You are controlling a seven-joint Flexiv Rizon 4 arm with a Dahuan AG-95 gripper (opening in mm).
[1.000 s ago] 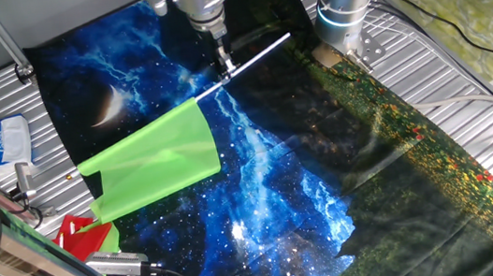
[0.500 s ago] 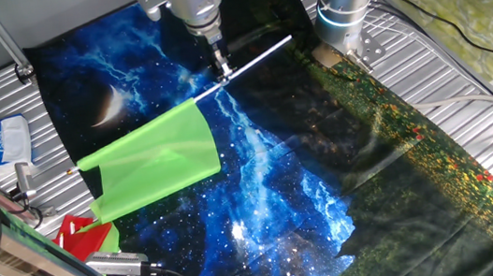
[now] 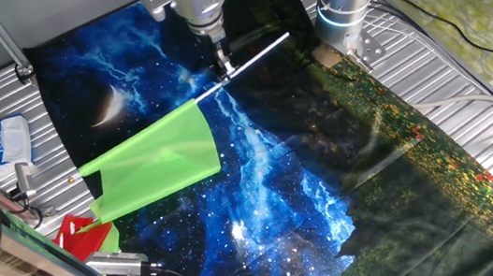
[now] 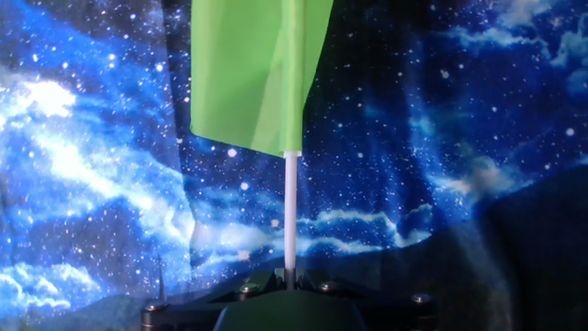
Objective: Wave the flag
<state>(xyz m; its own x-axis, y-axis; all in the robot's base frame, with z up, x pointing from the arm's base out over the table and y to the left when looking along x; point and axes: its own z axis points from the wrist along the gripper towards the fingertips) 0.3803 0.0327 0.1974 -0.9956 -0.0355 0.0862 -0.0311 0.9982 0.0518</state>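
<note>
One gripper [image 3: 224,62] is pinching the flag [image 3: 157,160] by its thin white stick, partway along; cloth is looking light and floppy above the starry mat [image 3: 262,183].

Your flag [image 3: 157,161]: lime-green cloth on a thin white stick.
Stick slants from eight o'clock toward two.
</note>
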